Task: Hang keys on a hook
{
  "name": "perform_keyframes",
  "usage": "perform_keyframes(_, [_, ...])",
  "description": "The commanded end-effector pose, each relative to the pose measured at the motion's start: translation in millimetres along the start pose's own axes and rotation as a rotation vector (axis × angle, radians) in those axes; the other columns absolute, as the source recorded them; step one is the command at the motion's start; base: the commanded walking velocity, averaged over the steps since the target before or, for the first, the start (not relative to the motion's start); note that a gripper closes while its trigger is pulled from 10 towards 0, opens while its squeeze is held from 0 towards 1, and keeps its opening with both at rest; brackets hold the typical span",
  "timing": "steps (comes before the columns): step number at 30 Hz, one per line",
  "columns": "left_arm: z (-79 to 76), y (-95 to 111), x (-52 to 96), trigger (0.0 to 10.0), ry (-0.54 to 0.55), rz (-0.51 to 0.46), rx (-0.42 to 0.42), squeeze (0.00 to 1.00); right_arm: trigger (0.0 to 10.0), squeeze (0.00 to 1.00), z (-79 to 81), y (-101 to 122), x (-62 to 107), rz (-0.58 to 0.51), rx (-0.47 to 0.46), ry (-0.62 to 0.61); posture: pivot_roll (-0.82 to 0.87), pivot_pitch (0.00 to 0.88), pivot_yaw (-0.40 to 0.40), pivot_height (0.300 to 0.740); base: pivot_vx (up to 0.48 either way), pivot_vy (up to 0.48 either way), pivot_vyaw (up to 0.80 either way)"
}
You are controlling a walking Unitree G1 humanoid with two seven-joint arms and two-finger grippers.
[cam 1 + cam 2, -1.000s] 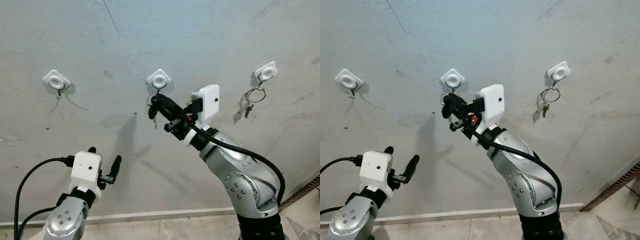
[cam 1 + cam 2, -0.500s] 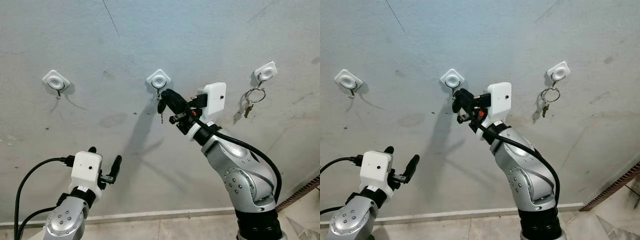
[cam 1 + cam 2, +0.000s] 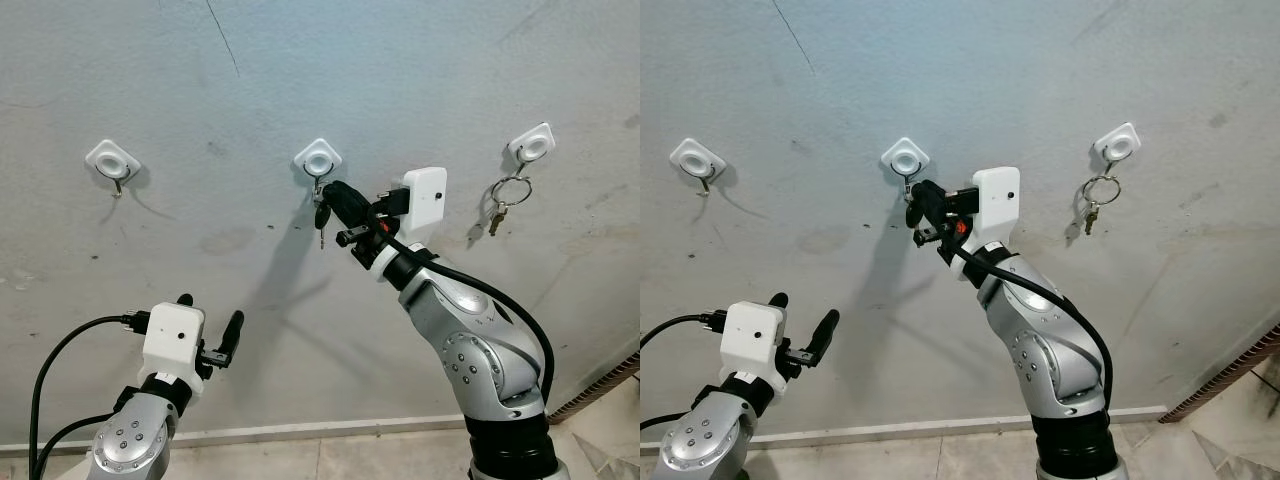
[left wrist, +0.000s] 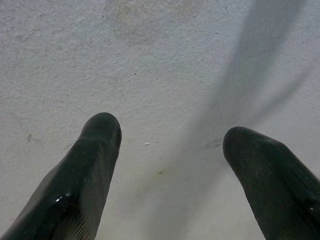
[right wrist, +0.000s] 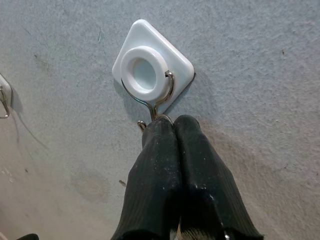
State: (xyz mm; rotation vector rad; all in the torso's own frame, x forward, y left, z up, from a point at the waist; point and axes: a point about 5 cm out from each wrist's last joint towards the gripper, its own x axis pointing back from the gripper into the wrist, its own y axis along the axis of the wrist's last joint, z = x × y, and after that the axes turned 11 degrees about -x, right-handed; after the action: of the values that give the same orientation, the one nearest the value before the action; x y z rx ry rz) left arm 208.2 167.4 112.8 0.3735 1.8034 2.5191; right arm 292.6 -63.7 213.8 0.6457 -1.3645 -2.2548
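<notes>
Rough grey wall (image 3: 420, 70) carries three white hooks; I take the middle hook (image 3: 318, 160) as my landmark. My right gripper (image 5: 172, 127) sits just beneath it, fingers pressed together, with the keys (image 3: 321, 216) dangling directly below the hook at the fingertips. Well below and leftward, my left gripper (image 3: 208, 322) hovers with fingers spread, empty. Another key bunch (image 3: 503, 201) hangs from the rightmost hook (image 3: 532, 146).

The right gripper (image 3: 331, 192) holds the keys (image 3: 321, 215) at the middle hook (image 3: 318, 160) of 3.
</notes>
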Motion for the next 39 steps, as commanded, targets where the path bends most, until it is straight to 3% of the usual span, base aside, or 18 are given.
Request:
perform_keyframes(1, [-0.5,-1,-0.9,10.0,0.003,0.003,-0.007,0.00,10.0,0.00,0.0,2,-1.2,-0.009,0.013,-0.005,0.11,0.008,0.027,0.740,0.000,0.000,0.00])
perform_keyframes(6, [-0.6,-1,-1.0,10.0,0.000,0.003,-0.007,0.00,10.0,0.00,-0.1,-1,-0.4,-0.003,0.024,-0.011,0.11,0.009,0.027,0.740,0.000,0.000,0.00])
perform_keyframes(7, [-0.6,-1,-1.1,10.0,-0.001,0.003,-0.008,0.00,10.0,1.00,0.1,-2,0.2,0.001,0.020,-0.011,0.11,0.011,0.028,0.740,0.000,0.000,0.00])
perform_keyframes(22, [-1.1,-1,-1.9,10.0,-0.008,0.006,-0.011,0.00,10.0,1.00,0.9,-10,5.4,0.029,0.073,-0.019,0.10,0.014,0.029,0.740,0.000,0.000,0.00])
perform_keyframes(39, [-1.0,4,-2.1,10.0,-0.031,-0.037,-0.037,0.00,10.0,1.00,-30.4,-7,32.8,0.006,0.222,-0.196,0.10,0.017,0.036,0.740,0.000,0.000,0.00])
